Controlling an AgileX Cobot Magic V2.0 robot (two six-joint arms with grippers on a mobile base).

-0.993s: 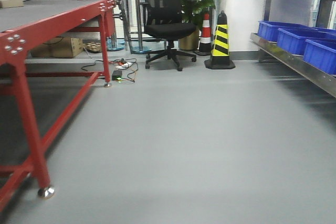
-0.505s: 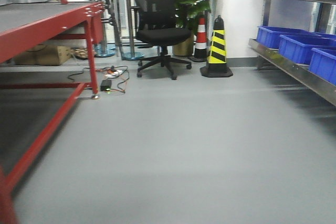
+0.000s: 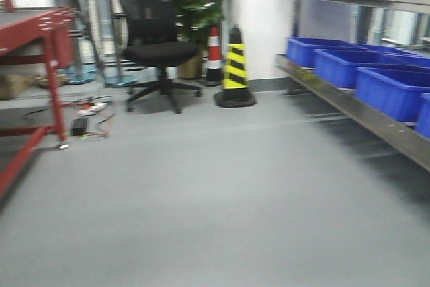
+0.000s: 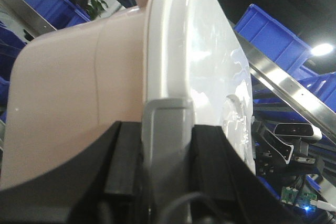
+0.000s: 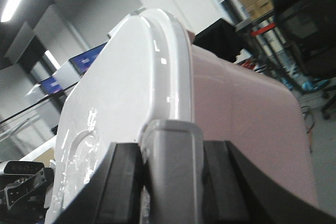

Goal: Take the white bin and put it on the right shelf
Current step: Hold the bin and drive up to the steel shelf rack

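The white bin [image 4: 79, 108] is gripped at both ends, off the right shelf [image 3: 349, 109], which is seen ahead-right w/ blue crates [image 3: 390, 89] on it. L gripper [image 4: 165, 129] is clamped over the lid rim. R gripper [image 5: 170, 150] is clamped likewise on the opp. rim, each wrist angled up along the bin's side.
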